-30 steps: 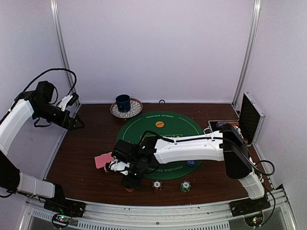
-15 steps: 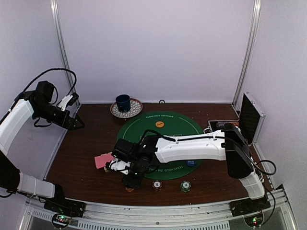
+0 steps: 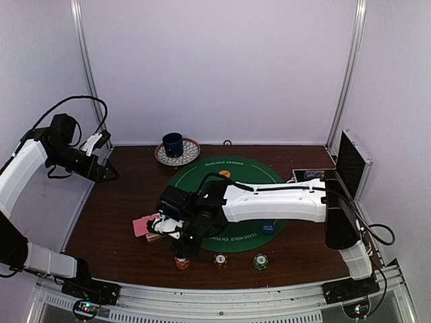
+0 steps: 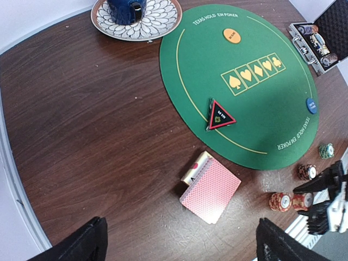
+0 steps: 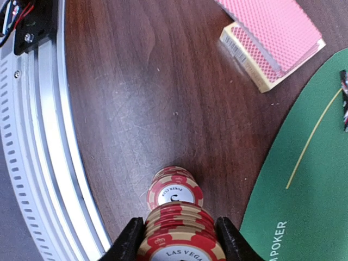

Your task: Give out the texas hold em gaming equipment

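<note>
**Right end effector on a chip stack at the worktop's near edge**
The right end effector [image 5: 179, 235] is partly closed, its fingers [image 5: 130, 239] against both sides of a red striped poker chip stack [image 5: 179, 217]. A second stack [image 5: 174, 190] stands just beyond it. The pink-backed card deck [image 5: 272, 38] lies farther in. The left end effector [image 4: 179, 228] is spread wide, holding nothing.

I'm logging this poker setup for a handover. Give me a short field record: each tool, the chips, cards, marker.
left tool: open, empty, raised at left
right tool: closed on red chip stack near front edge
second red stack: right beside it, on wood
cards: on wood beside green mat
triangle marker: on mat
</note>
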`<state>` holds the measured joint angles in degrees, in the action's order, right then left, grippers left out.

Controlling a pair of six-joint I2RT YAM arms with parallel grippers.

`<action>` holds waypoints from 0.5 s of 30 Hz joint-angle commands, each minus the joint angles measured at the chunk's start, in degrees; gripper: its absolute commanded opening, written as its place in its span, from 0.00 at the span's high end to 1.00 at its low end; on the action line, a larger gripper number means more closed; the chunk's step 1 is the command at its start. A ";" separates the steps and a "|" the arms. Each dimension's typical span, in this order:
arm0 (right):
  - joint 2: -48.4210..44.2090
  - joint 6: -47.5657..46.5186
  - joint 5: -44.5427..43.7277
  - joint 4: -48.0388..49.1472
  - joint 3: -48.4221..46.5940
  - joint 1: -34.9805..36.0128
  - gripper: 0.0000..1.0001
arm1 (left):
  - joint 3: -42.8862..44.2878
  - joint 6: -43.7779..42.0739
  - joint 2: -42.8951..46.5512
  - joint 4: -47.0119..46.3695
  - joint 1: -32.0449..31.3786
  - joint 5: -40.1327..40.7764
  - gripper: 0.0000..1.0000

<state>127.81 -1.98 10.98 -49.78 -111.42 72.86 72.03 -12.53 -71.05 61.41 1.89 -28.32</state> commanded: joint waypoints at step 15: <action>-0.79 5.10 -10.14 -5.11 -11.16 -22.86 1.00 | 1.45 -1.28 1.33 0.20 0.31 -0.76 0.03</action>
<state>124.92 0.89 5.69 -53.69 -119.17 57.01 72.03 -12.69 -70.96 61.45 1.89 -28.32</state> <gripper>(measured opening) 0.426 0.976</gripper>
